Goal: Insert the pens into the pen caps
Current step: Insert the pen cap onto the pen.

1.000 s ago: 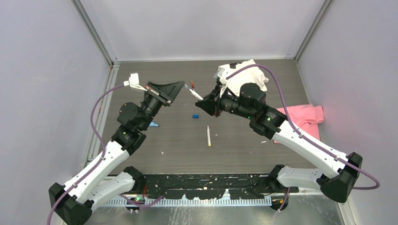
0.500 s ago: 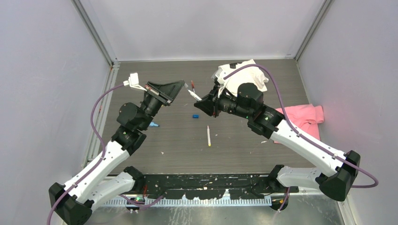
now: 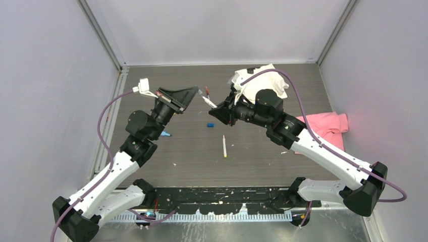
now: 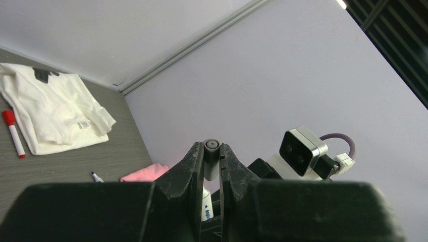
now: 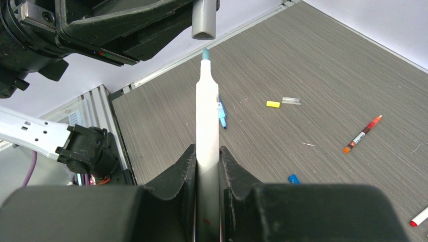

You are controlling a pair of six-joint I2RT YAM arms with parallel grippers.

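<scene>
Over the counter, upper middle of the overhead frame, left pincer and right pincer face off: right clamps a white pen, left a grey cap, mouth turned to the pen's tip, just apart, so they line up.

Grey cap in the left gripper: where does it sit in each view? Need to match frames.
Top external: the grey cap is just above centre, at the tip of the left gripper.
Left wrist: lower centre, pinched in that gripper.
Right wrist: top centre, just above the pen tip.
Shared landmark: the white pen held in the right gripper, pointing at the cap in all three views.
</scene>
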